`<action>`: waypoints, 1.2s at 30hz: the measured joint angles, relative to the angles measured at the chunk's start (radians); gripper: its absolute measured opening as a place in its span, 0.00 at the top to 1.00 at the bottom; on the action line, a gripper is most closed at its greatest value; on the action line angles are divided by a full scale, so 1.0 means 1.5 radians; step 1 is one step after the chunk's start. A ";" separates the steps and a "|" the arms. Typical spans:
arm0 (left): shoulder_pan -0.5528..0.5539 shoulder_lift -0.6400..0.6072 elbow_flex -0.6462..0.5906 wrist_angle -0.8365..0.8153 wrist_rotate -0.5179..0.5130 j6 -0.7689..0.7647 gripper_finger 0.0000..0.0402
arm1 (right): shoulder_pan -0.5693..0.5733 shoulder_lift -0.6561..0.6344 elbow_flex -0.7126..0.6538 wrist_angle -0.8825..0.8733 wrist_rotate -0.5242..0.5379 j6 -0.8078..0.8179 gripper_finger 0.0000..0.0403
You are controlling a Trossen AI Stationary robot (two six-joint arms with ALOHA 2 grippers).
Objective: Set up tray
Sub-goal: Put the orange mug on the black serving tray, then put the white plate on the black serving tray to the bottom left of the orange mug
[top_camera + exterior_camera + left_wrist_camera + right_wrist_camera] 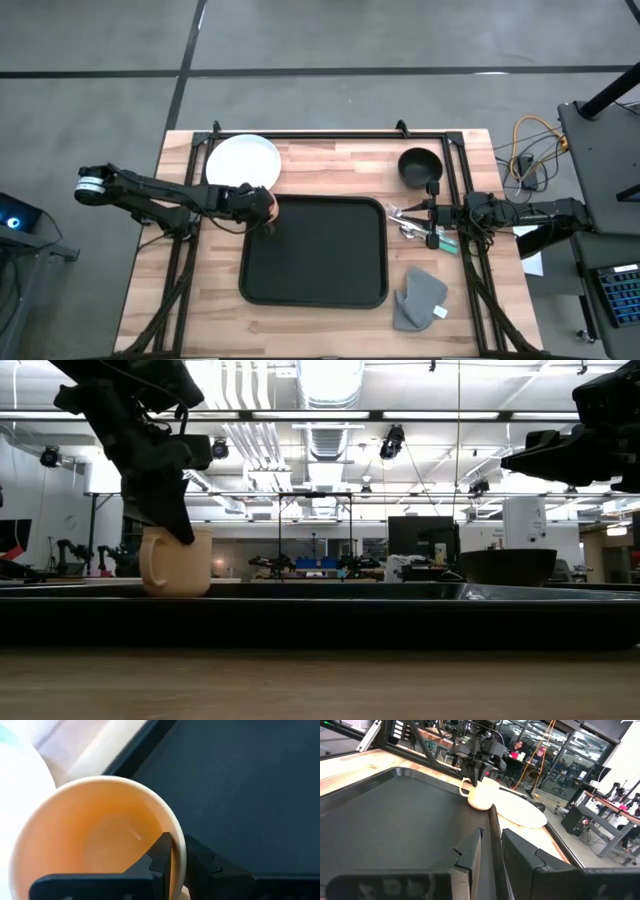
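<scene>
A cream mug (270,208) stands upright at the far left corner of the black tray (313,270). My left gripper (262,205) reaches it from the table's left and is shut on its rim. The low view shows the mug (176,562) with its handle (148,560) to one side and its bottom hidden behind the tray's rim (320,592). My right gripper (492,852) waits level at the table's right edge, its fingers a narrow gap apart with nothing between them. My left gripper grips the mug's wall at the rim (176,837), one finger (160,852) inside the mug and the other finger (197,855) outside. The fingers slant down from above and from the table's left. The mug stays upright; whether its bottom rests on the tray I cannot tell.
A round white plate (242,162) lies on the table just beyond the mug. A black bowl (420,166) sits at the far right, cutlery (408,218) right of the tray, and a grey folded cloth (418,298) near the right front. The tray's floor is bare.
</scene>
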 joint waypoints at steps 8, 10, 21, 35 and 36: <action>0.000 0.000 -0.002 -0.002 0.050 -0.005 0.92 | 0.000 0.000 0.000 0.000 0.000 0.000 0.83; 0.000 0.000 -0.002 -0.009 0.061 -0.009 0.88 | 0.000 0.000 0.000 0.000 0.000 0.000 0.83; 0.001 0.000 -0.001 -0.023 0.060 -0.017 0.56 | 0.000 0.000 0.000 0.000 0.000 0.000 0.83; 0.000 0.000 0.114 -0.162 -0.001 0.023 0.53 | 0.000 0.000 0.000 0.000 0.000 0.000 0.83; 0.000 0.000 0.129 -0.188 -0.013 0.028 0.53 | 0.000 0.000 0.000 0.000 0.000 0.000 0.83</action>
